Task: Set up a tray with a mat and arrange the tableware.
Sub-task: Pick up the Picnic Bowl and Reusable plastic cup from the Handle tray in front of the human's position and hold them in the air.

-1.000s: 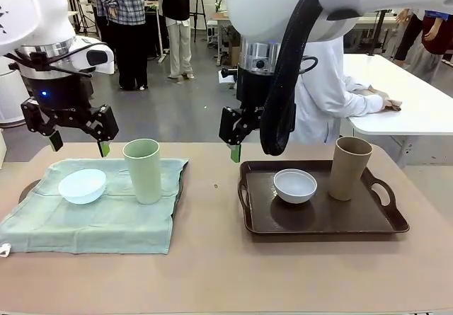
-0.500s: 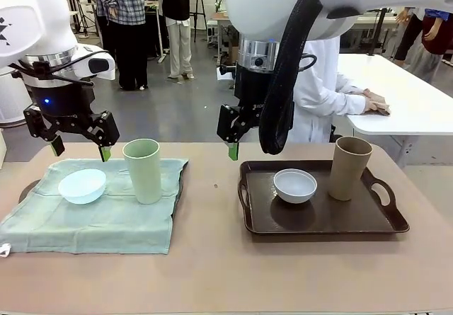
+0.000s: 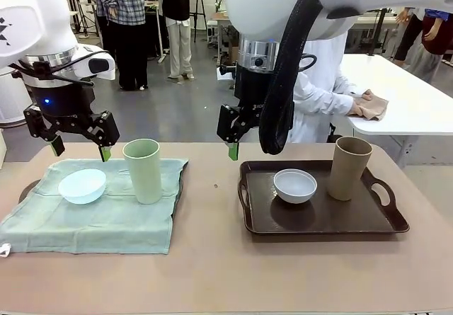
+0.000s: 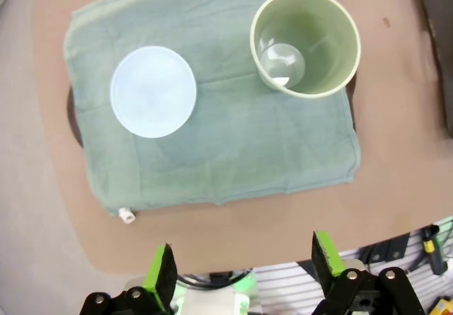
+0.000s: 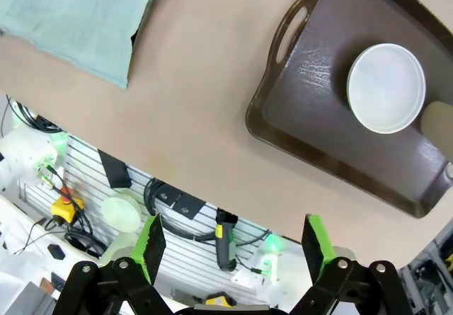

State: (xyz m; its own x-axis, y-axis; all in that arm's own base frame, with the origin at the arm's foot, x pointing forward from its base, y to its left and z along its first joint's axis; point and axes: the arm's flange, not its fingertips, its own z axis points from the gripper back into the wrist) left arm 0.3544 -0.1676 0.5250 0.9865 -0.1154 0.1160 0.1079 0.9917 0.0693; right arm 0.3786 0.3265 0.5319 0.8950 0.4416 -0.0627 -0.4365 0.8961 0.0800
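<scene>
Person (image 3: 322,92) beyond brown tray (image 3: 354,214) holds tan cloth (image 3: 373,106).

Count for your record, on one desk (image 3: 212,272):
- Small round bowls: two. You have one pale blue bowl (image 3: 82,185) and one white bowl (image 3: 295,185).
- Tall handleless cups: two, one pale green cup (image 3: 143,170) and one tan-brown cup (image 3: 350,168).
- Dark brown trays: two, the bare tray (image 3: 318,221) and the covered tray (image 4: 71,117).
- Mats: one, the green cloth mat (image 3: 99,223).
- Grippers: two, the left gripper (image 3: 80,149) and the right gripper (image 5: 233,237), each with two fingers.
</scene>
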